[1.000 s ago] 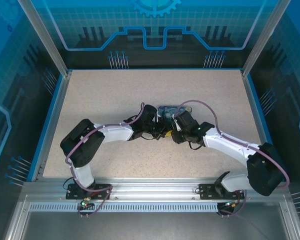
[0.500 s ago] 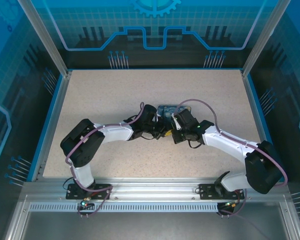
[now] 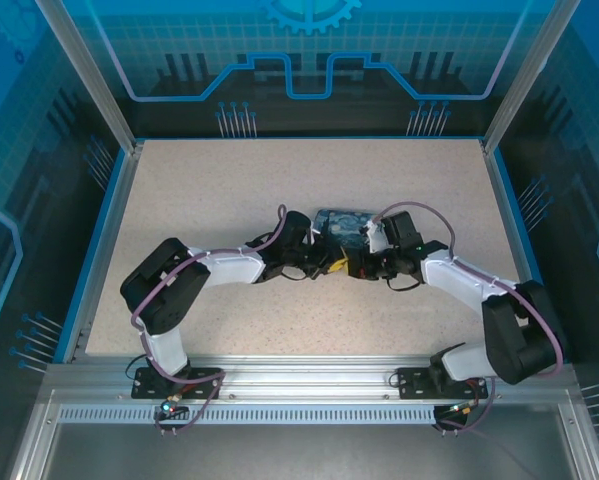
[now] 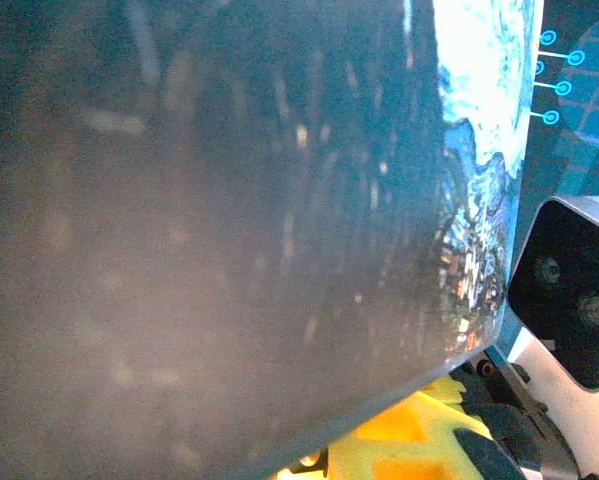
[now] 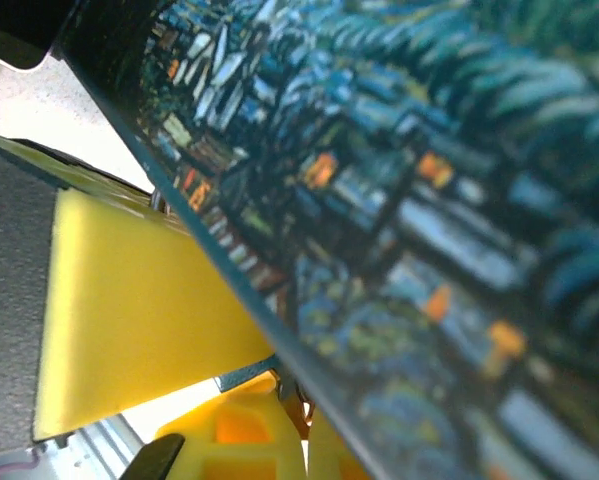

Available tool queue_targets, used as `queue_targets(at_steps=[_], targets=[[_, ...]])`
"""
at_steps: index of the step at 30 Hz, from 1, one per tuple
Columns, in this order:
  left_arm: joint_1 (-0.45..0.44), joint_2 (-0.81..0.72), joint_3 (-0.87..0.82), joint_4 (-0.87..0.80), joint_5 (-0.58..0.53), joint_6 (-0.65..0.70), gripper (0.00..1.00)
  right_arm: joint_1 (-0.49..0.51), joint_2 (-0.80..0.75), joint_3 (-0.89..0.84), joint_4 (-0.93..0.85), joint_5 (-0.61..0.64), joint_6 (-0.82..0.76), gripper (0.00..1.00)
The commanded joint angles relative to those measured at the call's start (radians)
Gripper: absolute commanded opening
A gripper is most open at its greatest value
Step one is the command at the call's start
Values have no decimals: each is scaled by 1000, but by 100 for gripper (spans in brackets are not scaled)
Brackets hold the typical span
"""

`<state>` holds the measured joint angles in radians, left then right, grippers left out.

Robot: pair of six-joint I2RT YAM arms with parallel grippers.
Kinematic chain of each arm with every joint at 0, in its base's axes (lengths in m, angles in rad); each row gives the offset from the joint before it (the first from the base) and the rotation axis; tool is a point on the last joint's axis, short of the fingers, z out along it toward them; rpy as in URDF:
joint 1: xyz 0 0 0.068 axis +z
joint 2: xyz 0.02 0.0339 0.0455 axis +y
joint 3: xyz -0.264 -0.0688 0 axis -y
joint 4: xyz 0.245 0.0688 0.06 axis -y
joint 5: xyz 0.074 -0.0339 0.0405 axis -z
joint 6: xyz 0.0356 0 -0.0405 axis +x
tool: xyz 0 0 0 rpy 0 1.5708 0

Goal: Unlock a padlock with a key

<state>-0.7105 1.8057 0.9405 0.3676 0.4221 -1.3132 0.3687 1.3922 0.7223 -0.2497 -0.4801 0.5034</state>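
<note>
Two arms reach in from either side and meet at the middle of the speckled beige table, just in front of a small painted box with a swirly blue-and-yellow print. In the top view the left gripper and the right gripper sit almost tip to tip at the box's near edge, with yellow parts showing where they come together.

In the left wrist view the box lies very close to the lens as a dark, blurred face, its printed side bright along the right, and a yellow gripper part shows below its lower edge. In the right wrist view a yellow block with a dark grey face lies right beside the box's printed side. Whether the two touch cannot be told.

Both grippers' jaws are nearly closed, most likely on something, but what they have hold of cannot be told from these views. Where the padlock and the key lie cannot be told either, since the grippers and the box crowd the middle of the table.
</note>
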Motion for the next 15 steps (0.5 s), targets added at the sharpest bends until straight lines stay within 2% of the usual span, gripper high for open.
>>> queue_targets(at_steps=[1,2,3,5,11,15], targets=[[-16,18,-27,16,54,7,0,-25,2,10,125,-150,70,20],[-17,18,-30,19,52,7,0,-29,-7,11,107,-139,67,34],[-16,20,-32,18,49,9,0,-35,-20,12,83,-121,58,43],[-14,24,-41,24,42,12,0,-51,-54,3,48,-100,48,53],[-14,34,-54,-3,22,54,0,-96,-162,-70,32,-63,94,65],[-22,33,-69,-18,0,80,0,-94,-187,-112,85,-51,160,67]])
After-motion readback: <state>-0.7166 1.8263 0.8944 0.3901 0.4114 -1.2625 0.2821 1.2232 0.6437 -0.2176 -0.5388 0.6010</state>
